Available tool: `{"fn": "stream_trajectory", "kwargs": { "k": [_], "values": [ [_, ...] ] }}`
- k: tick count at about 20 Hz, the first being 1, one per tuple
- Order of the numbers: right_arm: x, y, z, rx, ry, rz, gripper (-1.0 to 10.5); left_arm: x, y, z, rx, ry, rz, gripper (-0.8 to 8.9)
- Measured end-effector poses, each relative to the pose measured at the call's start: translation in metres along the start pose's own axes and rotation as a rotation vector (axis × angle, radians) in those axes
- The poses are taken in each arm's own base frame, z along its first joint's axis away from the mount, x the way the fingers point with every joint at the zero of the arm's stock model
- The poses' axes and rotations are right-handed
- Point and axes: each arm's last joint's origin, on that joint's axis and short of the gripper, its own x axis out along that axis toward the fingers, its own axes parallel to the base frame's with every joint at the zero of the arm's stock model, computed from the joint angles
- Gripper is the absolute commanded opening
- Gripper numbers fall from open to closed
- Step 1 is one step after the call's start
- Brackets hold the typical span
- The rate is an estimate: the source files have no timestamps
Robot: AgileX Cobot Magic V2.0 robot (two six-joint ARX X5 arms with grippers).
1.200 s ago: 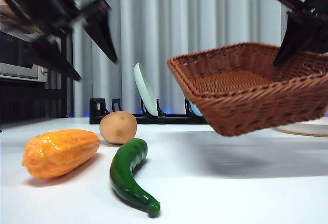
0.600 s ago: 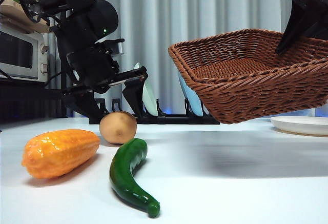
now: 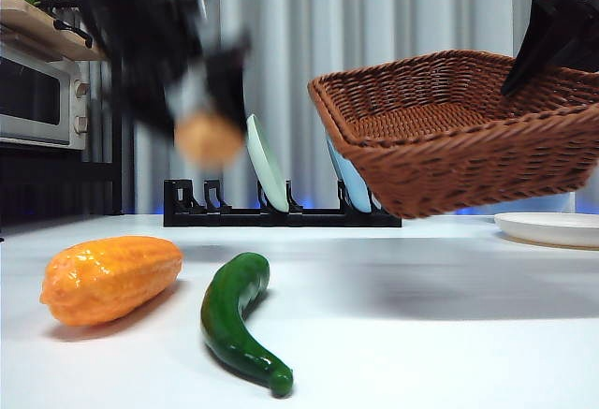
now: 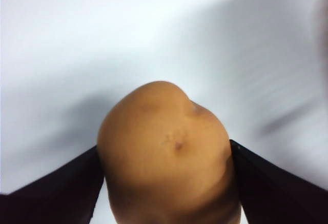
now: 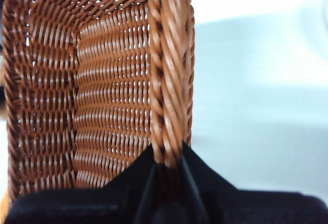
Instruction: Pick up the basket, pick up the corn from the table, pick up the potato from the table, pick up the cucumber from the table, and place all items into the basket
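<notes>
Lying nearest on the counter (image 3: 449,334), one cucumber (image 3: 234,320) and one corn (image 3: 108,278) wait untouched. Above and behind the corn, the left gripper (image 4: 164,183) has its jaws clenched on the one potato (image 3: 208,139), airborne. The right gripper (image 5: 166,165) pinches the single basket (image 3: 459,133) by its rim, aloft and empty.

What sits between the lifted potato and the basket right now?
Front view: no task item. The potato in the left gripper and the basket held by the right gripper are separated by open air; plates in a rack stand behind.
</notes>
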Motion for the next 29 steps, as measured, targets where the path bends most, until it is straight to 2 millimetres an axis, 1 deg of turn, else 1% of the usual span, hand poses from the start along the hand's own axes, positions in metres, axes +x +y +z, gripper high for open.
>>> {"fn": "stream_trajectory", "kwargs": {
  "k": [2, 3, 4, 5, 6, 7, 8, 11, 13, 14, 15, 16, 17, 18, 22, 25, 27, 29],
  "values": [
    [0.007, 0.002, 0.002, 0.023, -0.005, 0.014, -0.1, -0.061, -0.016, 0.011, 0.034, -0.160, -0.042, -0.07],
    [0.013, 0.005, 0.001, 0.029, 0.003, 0.026, -0.1, -0.085, -0.025, 0.012, 0.053, -0.224, -0.068, -0.07],
    [0.020, 0.009, 0.000, 0.030, 0.018, 0.040, -0.1, -0.104, -0.034, 0.012, 0.071, -0.276, -0.096, -0.07],
    [0.026, 0.013, -0.002, 0.027, 0.038, 0.054, -0.1, -0.114, -0.042, 0.012, 0.083, -0.312, -0.126, -0.08],
    [0.031, 0.019, -0.004, 0.020, 0.054, 0.070, -0.1, -0.116, -0.051, 0.012, 0.094, -0.333, -0.153, -0.08],
    [0.036, 0.025, -0.005, 0.013, 0.065, 0.087, -0.1, -0.112, -0.060, 0.012, 0.109, -0.336, -0.178, -0.08],
    [0.038, 0.031, -0.006, 0.005, 0.066, 0.105, -0.1, -0.102, -0.071, 0.011, 0.120, -0.325, -0.196, -0.08],
    [0.042, 0.046, -0.009, -0.016, 0.073, 0.152, -0.1, -0.060, -0.099, 0.002, 0.165, -0.243, -0.191, -0.08],
    [0.043, 0.049, -0.011, -0.016, 0.080, 0.158, -0.1, -0.033, -0.110, -0.007, 0.183, -0.169, -0.175, -0.07],
    [0.043, 0.049, -0.011, -0.012, 0.081, 0.158, -0.1, -0.024, -0.111, -0.010, 0.186, -0.146, -0.169, 0.06],
    [0.043, 0.049, -0.011, -0.010, 0.081, 0.158, -0.1, -0.014, -0.111, -0.012, 0.188, -0.119, -0.159, 0.76],
    [0.043, 0.049, -0.011, -0.005, 0.082, 0.157, -0.1, -0.007, -0.111, -0.015, 0.190, -0.090, -0.149, 2.69],
    [0.043, 0.049, -0.011, -0.002, 0.085, 0.156, -0.1, -0.001, -0.110, -0.018, 0.192, -0.062, -0.139, 4.96],
    [0.043, 0.049, -0.011, 0.000, 0.087, 0.155, -0.1, 0.001, -0.110, -0.021, 0.193, -0.041, -0.133, 5.73],
    [0.043, 0.049, -0.012, 0.001, 0.089, 0.153, -0.1, -0.003, -0.109, -0.021, 0.179, -0.039, -0.134, 5.70],
    [0.043, 0.049, -0.012, 0.002, 0.089, 0.151, -0.1, -0.020, -0.108, -0.018, 0.172, -0.004, -0.129, 5.70],
    [0.043, 0.048, -0.011, 0.003, 0.085, 0.149, -0.1, -0.048, -0.109, -0.008, 0.172, -0.021, -0.135, 5.70],
    [0.042, 0.045, -0.010, 0.009, 0.079, 0.143, -0.1, -0.090, -0.106, -0.002, 0.176, -0.050, -0.144, 5.70]
  ]
}}
